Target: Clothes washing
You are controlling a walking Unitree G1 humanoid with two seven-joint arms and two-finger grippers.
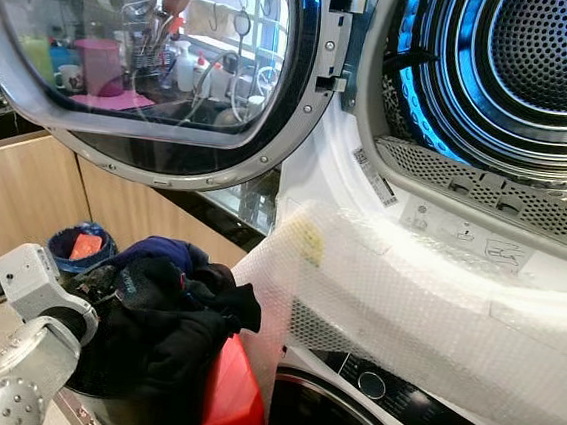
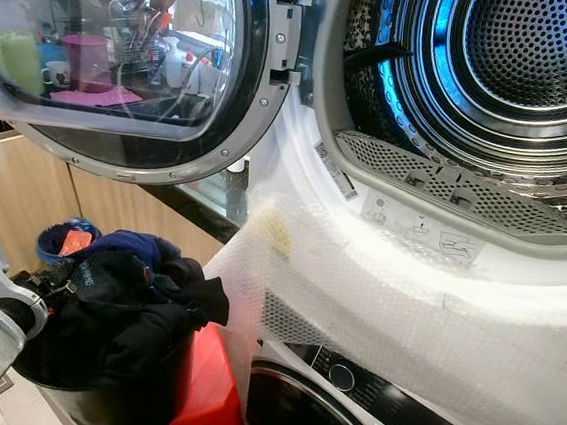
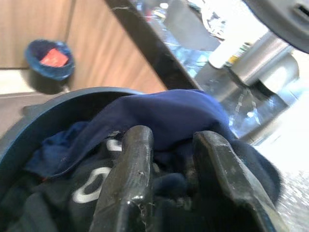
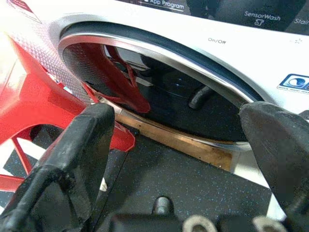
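A heap of dark clothes (image 1: 169,302), black with a navy piece on top, fills a dark bucket (image 3: 58,104) standing on a red stool (image 1: 230,398). My left arm (image 1: 29,349) reaches in from the lower left. Its gripper (image 3: 173,136) is pressed into the heap, the two black fingers (image 3: 133,179) still apart at the dark cloth. Above and to the right, the dryer drum (image 1: 540,56) gapes with its round door (image 1: 158,50) swung left. My right gripper (image 4: 181,113) hangs open, low before the lower washer's door (image 4: 193,96).
Bubble wrap (image 1: 404,315) covers the front panel between the dryer and the lower washer (image 1: 314,416). A small blue bin (image 1: 79,245) with something orange-red inside sits on the floor by the wooden cabinets (image 1: 23,208). The stool's red leg (image 4: 34,96) stands close beside the lower washer.
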